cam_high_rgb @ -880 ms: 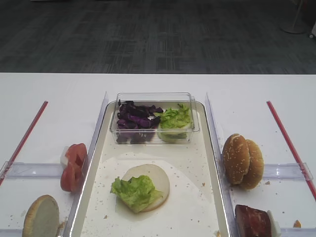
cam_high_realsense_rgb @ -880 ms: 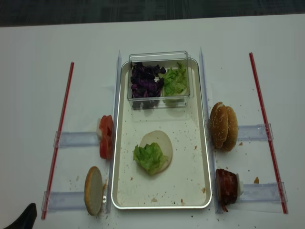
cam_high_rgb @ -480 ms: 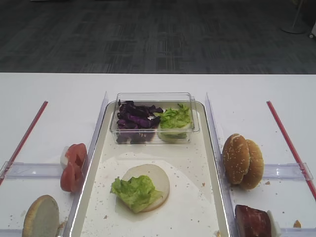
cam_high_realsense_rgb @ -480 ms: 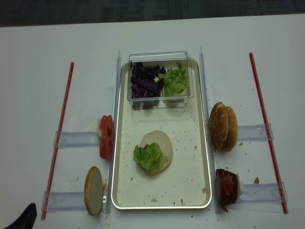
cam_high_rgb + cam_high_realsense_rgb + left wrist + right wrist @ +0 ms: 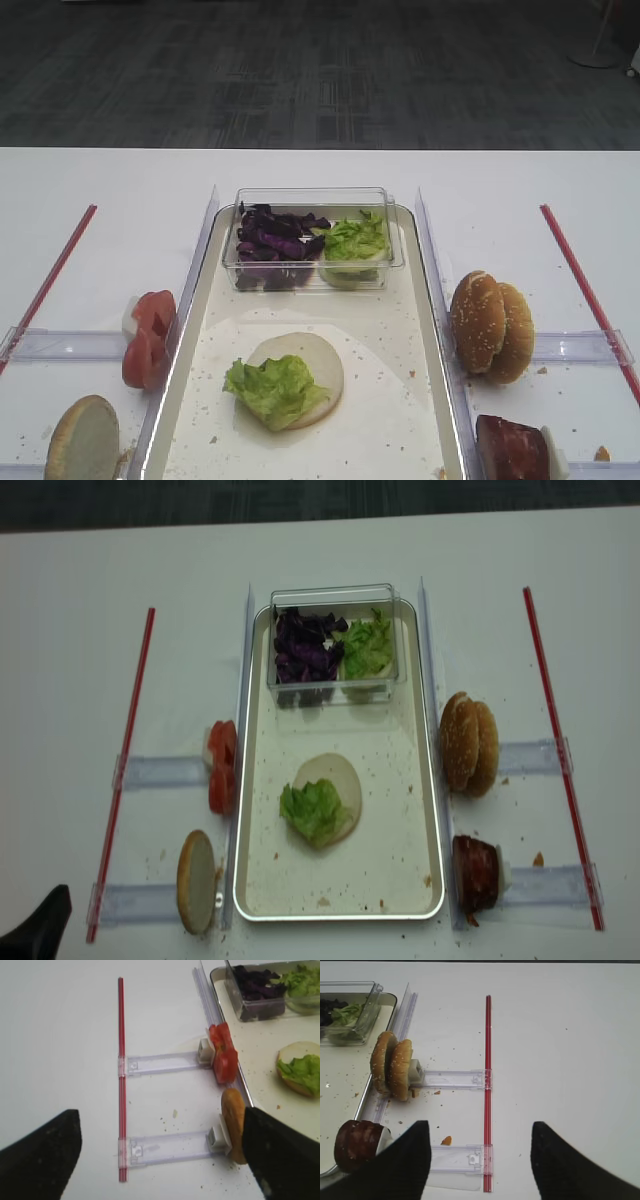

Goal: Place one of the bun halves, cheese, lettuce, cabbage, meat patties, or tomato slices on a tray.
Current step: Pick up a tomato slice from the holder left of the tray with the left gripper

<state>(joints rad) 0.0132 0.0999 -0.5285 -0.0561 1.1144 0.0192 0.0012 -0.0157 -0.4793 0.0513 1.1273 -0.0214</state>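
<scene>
Both hands hang spread wide with nothing between their dark fingers. The left hand (image 5: 160, 1152) hovers over the white counter (image 5: 110, 200) left of the large silver-rimmed rectangular tray (image 5: 432, 330), just short of a flat bun half (image 5: 233, 1132) standing on edge and the red tomato slices (image 5: 222, 1052) beyond it. The right hand (image 5: 480, 1160) hovers right of the tray, near the dark reddish-brown meat patty (image 5: 357, 1145), with two sesame-seeded bun halves (image 5: 392, 1067) farther on. On the tray floor a pale-faced bun half (image 5: 305, 365) carries a frilly green lettuce leaf (image 5: 272, 388). At the tray's far end a clear plastic tub (image 5: 312, 196) holds purple cabbage shreds (image 5: 275, 238) and more lettuce.
</scene>
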